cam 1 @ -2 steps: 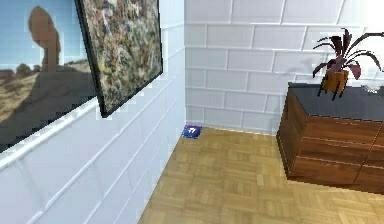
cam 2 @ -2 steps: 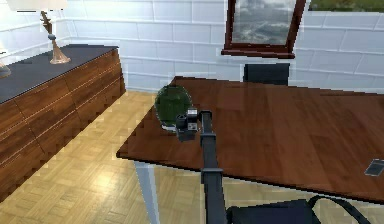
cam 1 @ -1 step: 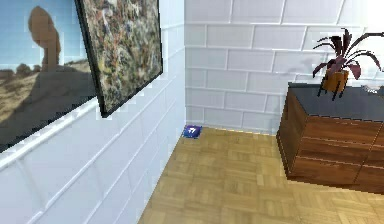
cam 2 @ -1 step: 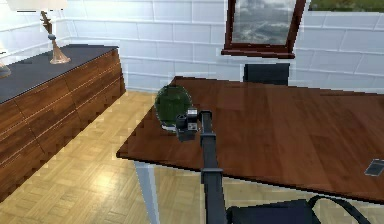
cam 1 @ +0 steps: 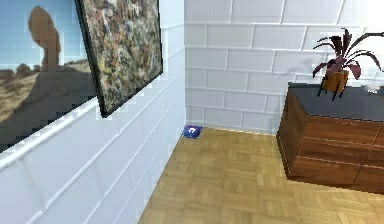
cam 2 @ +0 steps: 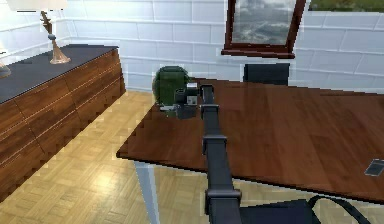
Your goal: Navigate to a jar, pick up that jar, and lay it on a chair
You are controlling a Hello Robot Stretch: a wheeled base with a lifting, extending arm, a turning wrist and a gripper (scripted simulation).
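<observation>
- One dark arm (cam 2: 215, 150) rises from the arm side view's bottom edge and reaches out over a brown wooden bench (cam 2: 290, 130).
- At the arm's far end the fingers (cam 2: 178, 104) sit by the bench's far left corner, at the lower right side of a dark green jar (cam 2: 170, 80).
- The jar stands upright on the bench at that corner. Whether the fingers touch it or have hold of anything cannot be told.
- What the jar contains cannot be made out.
- Beyond the bench's far edge a dark chair (cam 2: 267, 72) stands by the white brick wall, below a framed picture (cam 2: 265, 25).
- Along the arm side view's left runs a wooden sideboard (cam 2: 60, 95) with a lamp (cam 2: 56, 48) on its dark top.
- In the forward view a small pot (cam 1: 337, 82) holding a dark red-leaved plant (cam 1: 345, 48) stands on a chest of drawers (cam 1: 330, 140) at the right. A small blue thing (cam 1: 191, 130) lies on the floor at the wall's foot.
</observation>
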